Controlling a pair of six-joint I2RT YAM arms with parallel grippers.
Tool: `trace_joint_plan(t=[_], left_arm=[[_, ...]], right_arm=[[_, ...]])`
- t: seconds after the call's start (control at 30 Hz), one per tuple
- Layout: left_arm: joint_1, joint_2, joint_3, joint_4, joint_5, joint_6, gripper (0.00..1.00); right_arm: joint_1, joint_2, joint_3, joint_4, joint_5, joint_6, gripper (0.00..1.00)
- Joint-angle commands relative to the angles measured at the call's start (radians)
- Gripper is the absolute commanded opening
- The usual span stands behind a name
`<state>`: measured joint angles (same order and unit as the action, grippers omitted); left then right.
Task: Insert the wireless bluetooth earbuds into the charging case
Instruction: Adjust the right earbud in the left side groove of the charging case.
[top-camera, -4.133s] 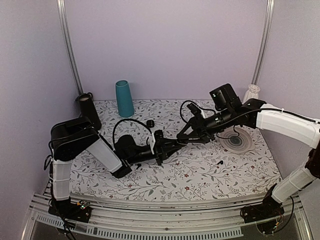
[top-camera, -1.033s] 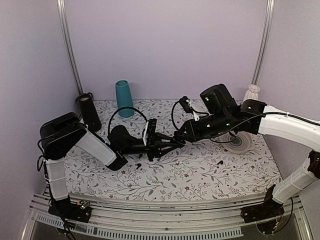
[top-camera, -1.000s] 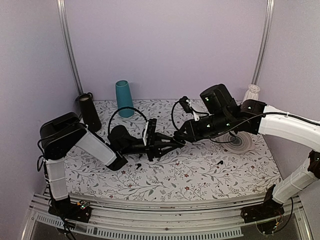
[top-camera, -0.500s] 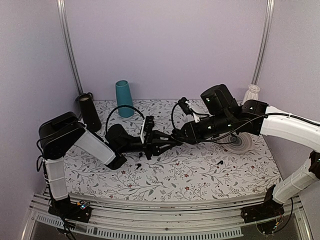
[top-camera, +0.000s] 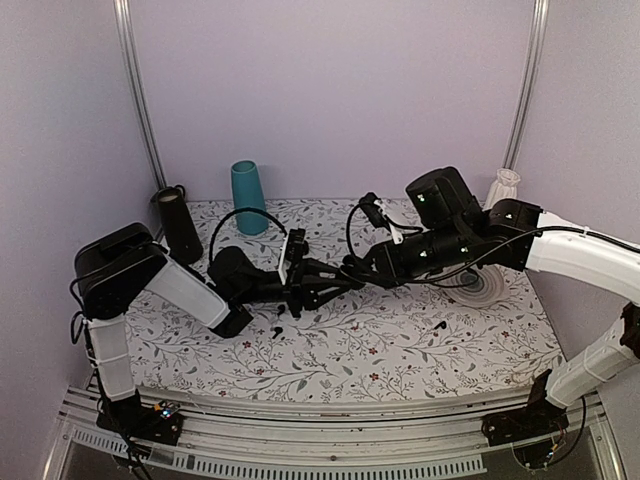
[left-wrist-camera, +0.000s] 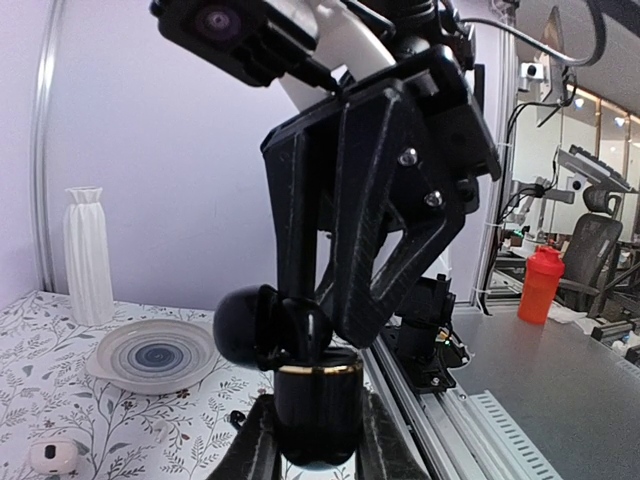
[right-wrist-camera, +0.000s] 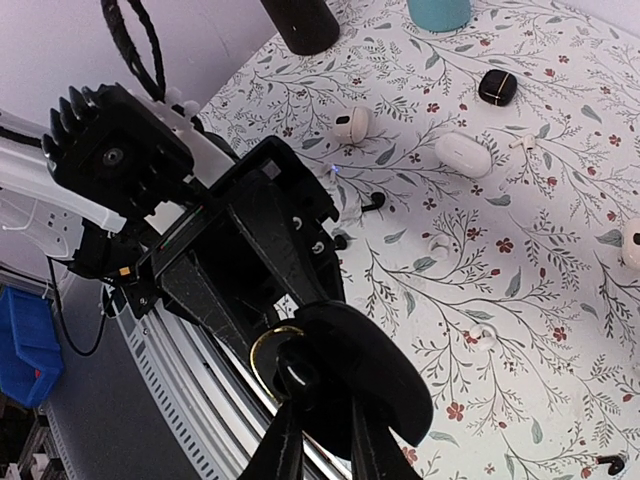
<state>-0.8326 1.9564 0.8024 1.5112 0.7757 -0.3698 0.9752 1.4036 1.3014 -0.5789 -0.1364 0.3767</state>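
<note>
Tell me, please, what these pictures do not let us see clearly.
- Left wrist view: inside of the charging case, covered by the right tool.
- Right wrist view: what the right tool grips, black on black.
- Top view: the case itself, hidden between the left tool and the right tool.
- Top view: loose earbud, too small for details.

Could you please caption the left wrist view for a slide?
Left gripper holds the open charging case; right gripper meets it from above.
</note>
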Motion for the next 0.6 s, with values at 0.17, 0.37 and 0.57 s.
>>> trace_joint_plan(t=[0.17, 0.37, 0.57], left_arm=[[0.006, -0.045, -0.006, 0.048, -0.033, 0.041, 0.00], [0.005, -0.055, -0.014, 0.035, -0.048, 0.058, 0.00], [0.002, -0.065, -0.023, 0.022, -0.064, 0.079, 0.00]], right_arm=[[0.004, -0.040, -0.020, 0.046, -0.047, 0.013, 0.29], [-0.005, -0.049, -0.029, 0.087, -0.068, 0.072, 0.35], [-0.043, -0.053, -0.049, 0.143, -0.122, 0.136, 0.36]])
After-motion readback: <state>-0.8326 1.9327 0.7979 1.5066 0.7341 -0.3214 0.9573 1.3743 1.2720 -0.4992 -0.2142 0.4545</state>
